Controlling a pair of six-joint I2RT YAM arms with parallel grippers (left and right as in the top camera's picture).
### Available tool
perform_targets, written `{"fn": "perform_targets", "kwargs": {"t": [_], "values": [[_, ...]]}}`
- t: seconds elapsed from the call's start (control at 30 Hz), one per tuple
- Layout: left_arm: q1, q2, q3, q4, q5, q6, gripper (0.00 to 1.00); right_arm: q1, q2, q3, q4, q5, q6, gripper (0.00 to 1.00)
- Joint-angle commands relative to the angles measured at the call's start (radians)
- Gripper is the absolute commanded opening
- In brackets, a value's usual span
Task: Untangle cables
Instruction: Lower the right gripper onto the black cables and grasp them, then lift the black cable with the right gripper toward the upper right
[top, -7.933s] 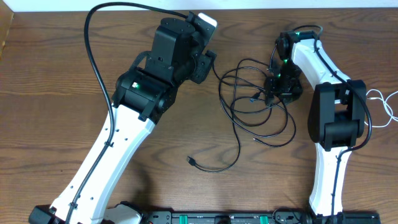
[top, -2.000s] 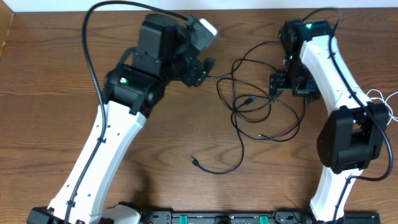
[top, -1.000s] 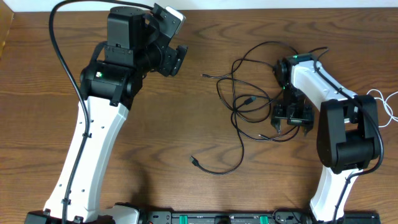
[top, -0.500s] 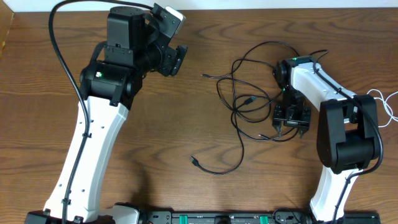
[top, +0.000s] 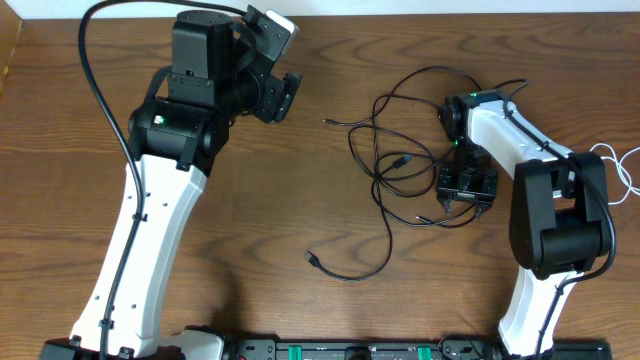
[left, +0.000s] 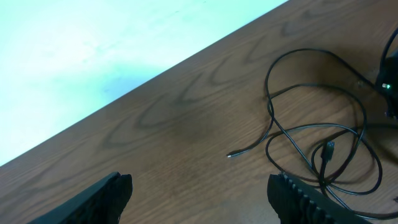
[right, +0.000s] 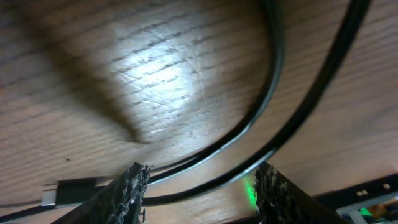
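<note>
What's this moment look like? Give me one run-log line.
left pincer: open, empty | right pincer: open, straddling black cables | task: black cables not yet untangled

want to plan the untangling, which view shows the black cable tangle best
The overhead view: it shows most of the black cable tangle, though the right arm and gripper hide part of it. The left wrist view catches only part of it, cut off at the right edge. The right wrist view shows just two strands and a plug, close up.
</note>
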Motion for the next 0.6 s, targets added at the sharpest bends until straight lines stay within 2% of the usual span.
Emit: {"fn": "perform_targets", "kwargs": {"t": [0.0, 0.37, 0.57], "values": [[0.004, -0.002, 0.003, 0.001, -0.002, 0.016, 0.75, 0.005, 0.001, -0.019, 0.011, -0.012, 0.010, 0.54], [0.004, -0.003, 0.003, 0.001, -0.002, 0.016, 0.75, 0.005, 0.001, -0.037, 0.047, -0.012, 0.002, 0.53], [0.004, -0.003, 0.003, 0.001, -0.002, 0.016, 0.75, 0.005, 0.001, -0.119, 0.122, -0.046, 0.002, 0.47]]}}
